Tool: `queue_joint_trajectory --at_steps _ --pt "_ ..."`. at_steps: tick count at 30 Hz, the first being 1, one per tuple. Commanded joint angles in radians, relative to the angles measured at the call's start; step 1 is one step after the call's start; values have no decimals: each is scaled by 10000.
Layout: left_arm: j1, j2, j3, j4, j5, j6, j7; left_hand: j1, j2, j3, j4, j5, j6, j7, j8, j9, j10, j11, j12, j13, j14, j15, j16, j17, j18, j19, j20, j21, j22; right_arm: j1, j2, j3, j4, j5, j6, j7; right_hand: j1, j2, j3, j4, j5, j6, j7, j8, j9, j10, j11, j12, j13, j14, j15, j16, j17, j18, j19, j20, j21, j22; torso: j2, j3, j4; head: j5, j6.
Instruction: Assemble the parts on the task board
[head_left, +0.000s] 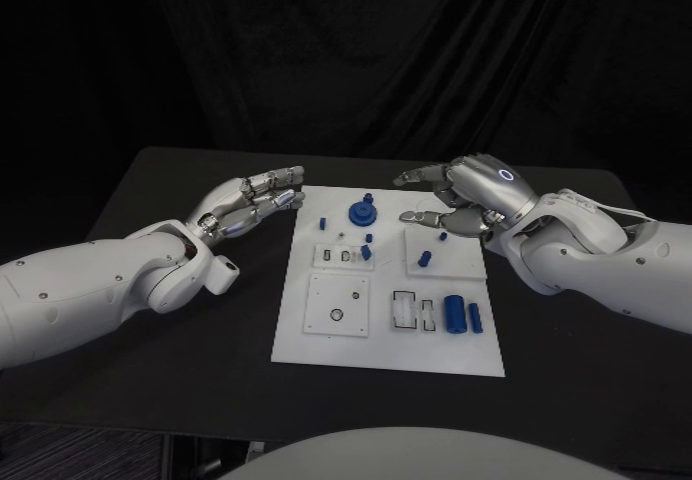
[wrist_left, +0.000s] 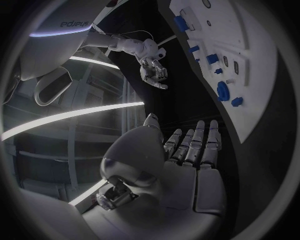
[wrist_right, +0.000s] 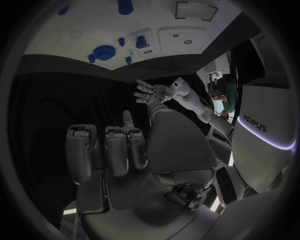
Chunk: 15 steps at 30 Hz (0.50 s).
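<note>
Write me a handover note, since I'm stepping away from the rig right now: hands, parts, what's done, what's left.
Left hand: holds nothing, fingers extended, over the black table just off the task board's far left corner.
Right hand: holds nothing, fingers part curled, over the board's far right corner.
Parts: all on the board. Round blue part at the far middle, small blue pieces below it, blue cylinder and slim blue bar at the near right.
Done: cannot tell which parts are already seated.
Left: neither hand has picked a part; assembly remains.
</note>
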Motion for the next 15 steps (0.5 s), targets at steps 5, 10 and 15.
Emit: queue_joint_trajectory --at_steps 5,10,15 --pt "172 798 12 -1101 459 649 157 -1805 54 -452 -5 -2197 757 252 138 88 2310 186 1831 425 1851 -46 1814 701 -134 1847 -103 1002 329 18 -186 -24 -356 372 -162 387 105 89 56 -23 20 105 8 71 -18 1056 -25 27 2630 1055 -31 29 2634 -86 886 -39 47 2535 -367 145 -89 41 -257" --pt "199 1205 12 -1414 150 15 -326 -469 -200 500 149 -239 2300 704 419 220 4103 -221 4208 1770 2770 -546 5629 3036 -9 3902 -350 2481 1079 18 -230 -29 -479 379 -100 292 142 154 68 -23 33 130 24 66 -32 1056 -14 27 2630 1055 -23 29 2634 -87 889 -34 53 2537 -553 245 -123 65 -266" --pt "228 1414 14 -1109 -1838 -1113 -1402 147 -25 60 2 479 4830 990 1302 486 7119 -963 9801 8809 6569 -1219 12999 10326 14 4619 -1114 6420 3886 18 -312 -30 -530 382 49 40 226 255 94 -51 103 165 40 48 -62 1056 2 27 2630 1055 -9 29 2634 -87 888 -21 51 2536 -662 336 -160 147 -266"
